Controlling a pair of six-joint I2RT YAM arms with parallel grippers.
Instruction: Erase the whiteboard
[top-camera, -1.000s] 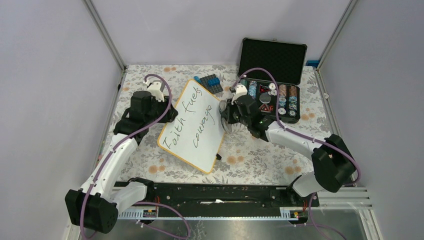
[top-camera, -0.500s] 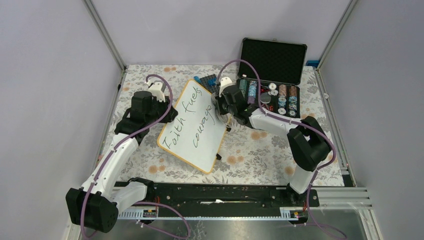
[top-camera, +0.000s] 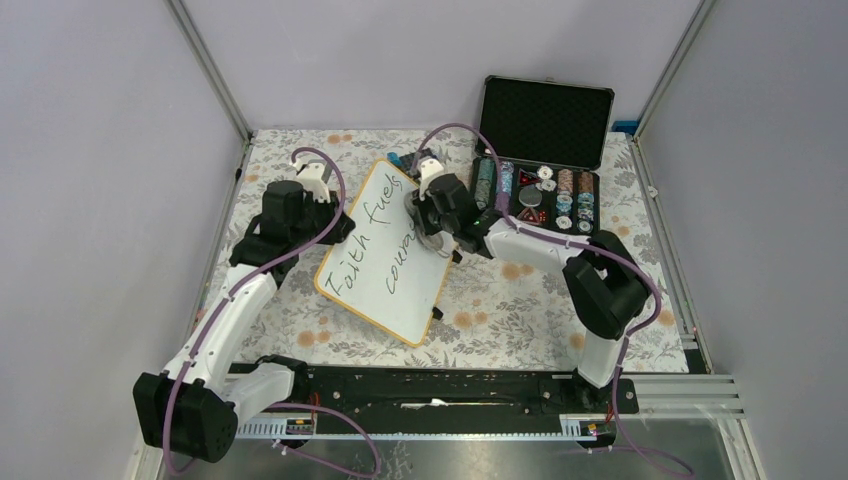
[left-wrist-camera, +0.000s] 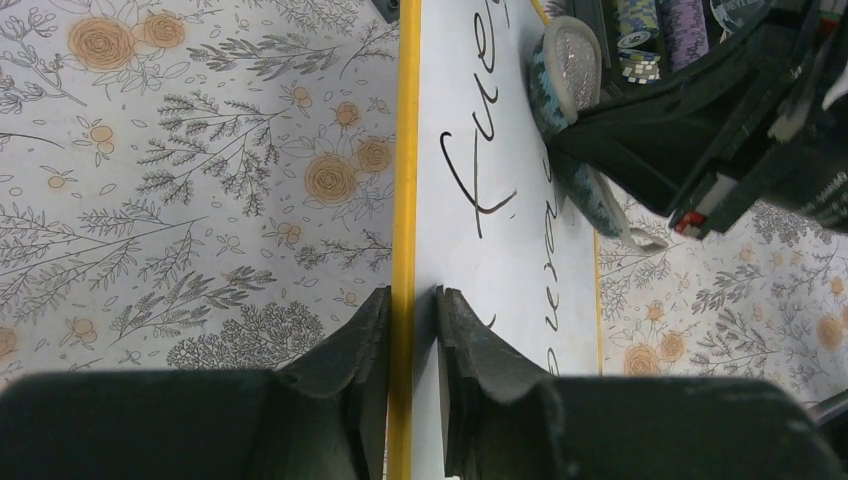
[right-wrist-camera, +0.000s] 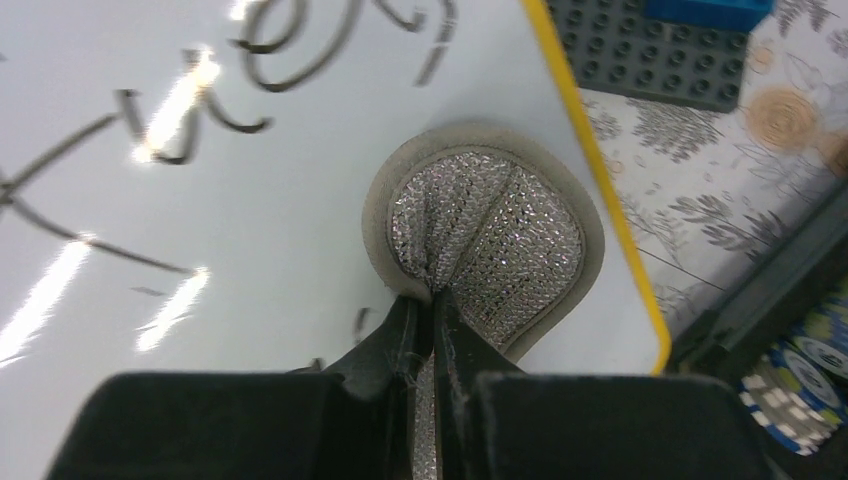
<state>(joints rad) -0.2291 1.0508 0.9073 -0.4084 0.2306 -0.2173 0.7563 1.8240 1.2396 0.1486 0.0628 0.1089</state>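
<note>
The whiteboard lies slanted mid-table, white with a yellow rim, with "Faith fuels" and "coura…" in black handwriting. My left gripper is shut on its left rim; in the left wrist view the jaws pinch the yellow edge. My right gripper is shut on a round silver scrubbing pad, which lies flat on the board near its upper right edge. The pad hides the end of "courage". It also shows in the left wrist view.
An open black chip case with several chip stacks stands at the back right, close to my right arm. A dark grey studded plate with a blue brick lies just behind the board. A black clip sits on the board's right edge.
My right gripper has moved left with the pad, from beside the board's right edge onto the board over the end of "courage". The left gripper has closed on the board's left rim.
</note>
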